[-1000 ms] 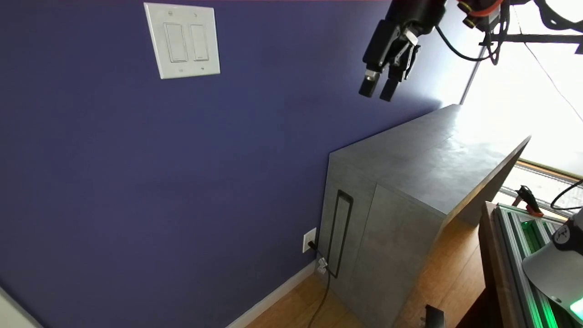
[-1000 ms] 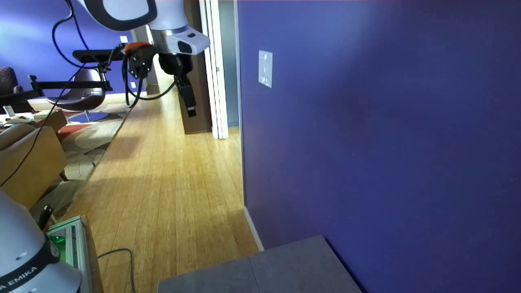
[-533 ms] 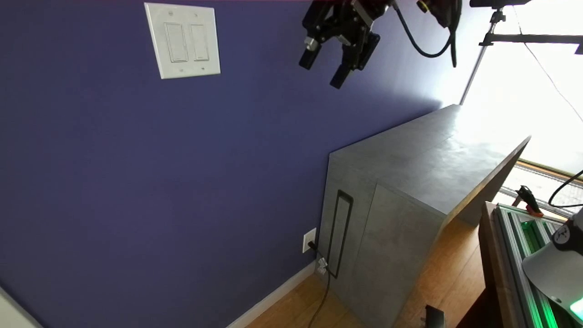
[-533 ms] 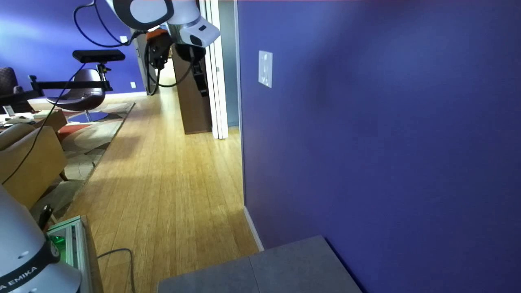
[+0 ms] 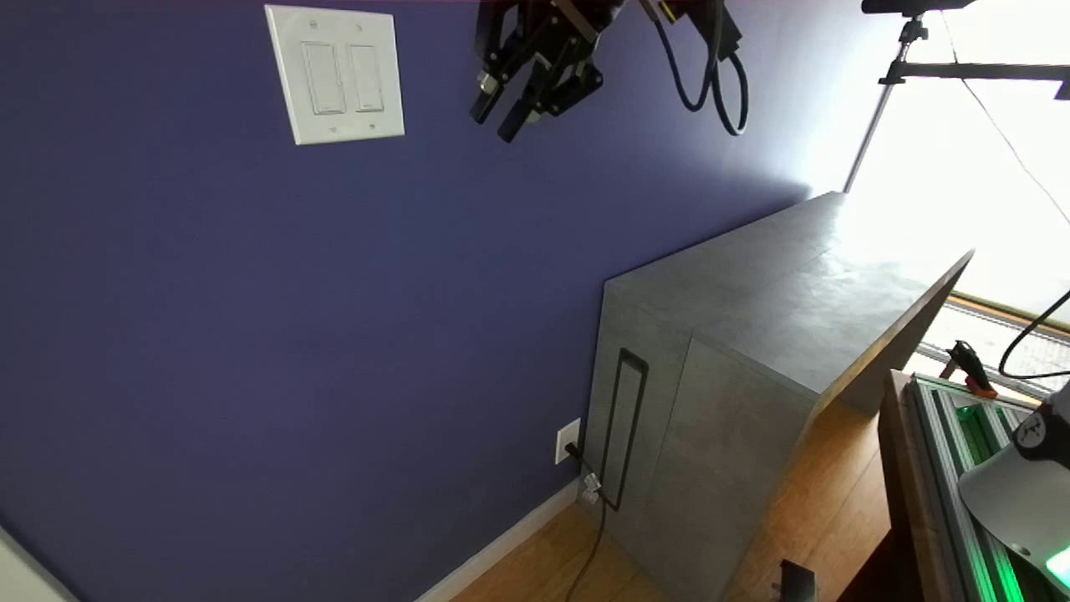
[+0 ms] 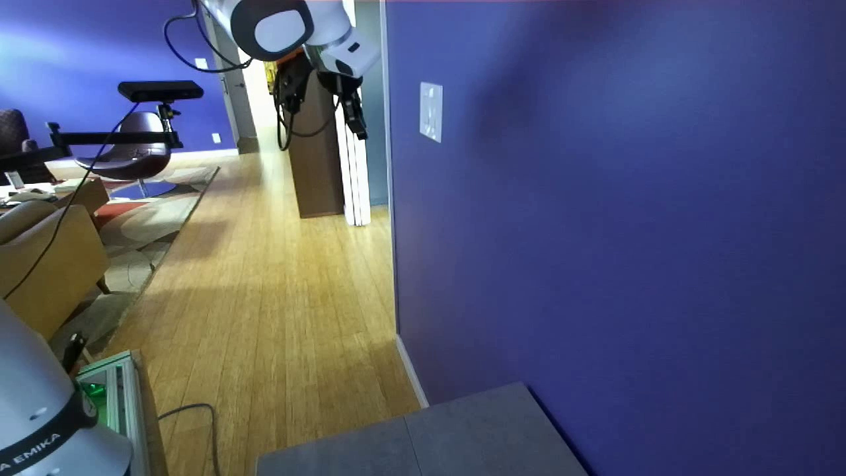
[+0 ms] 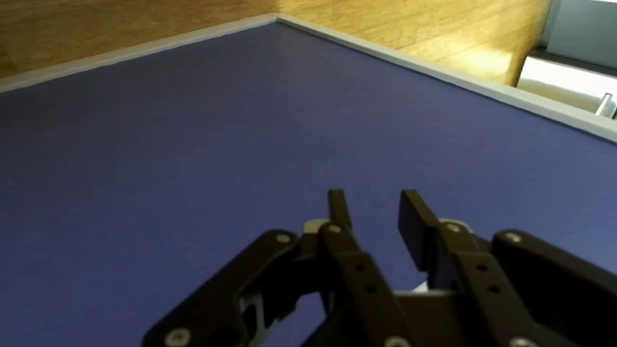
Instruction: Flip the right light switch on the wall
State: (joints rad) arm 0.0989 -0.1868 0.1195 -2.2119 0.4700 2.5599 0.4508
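The right light switch (image 5: 366, 78) is a tall white paddle in a double switch plate (image 5: 344, 131), beside its left twin paddle (image 5: 323, 78). That plate is mounted on the blue-purple wall (image 5: 334, 293) and shows in both exterior views. My gripper (image 5: 495, 122) hangs in the air to the right of the plate in an exterior view, pointing down and left, apart from the switch. In the wrist view the gripper (image 7: 373, 193) is partly open, with only wall visible between its fingertips. A small white corner shows low between the fingers; I cannot tell what it is.
A grey cabinet (image 5: 710, 418) stands against the wall, below and right of the gripper. An outlet (image 5: 568, 441) with a plugged-in cord is low beside it. Cables (image 5: 698, 75) dangle from the wrist. A camera on a stand (image 6: 160, 90) stands behind the arm.
The gripper has travelled across toward the switch plate and risen somewhat, its cables moving along. Its fingers have drawn closer together over the last half second. The switches look the same.
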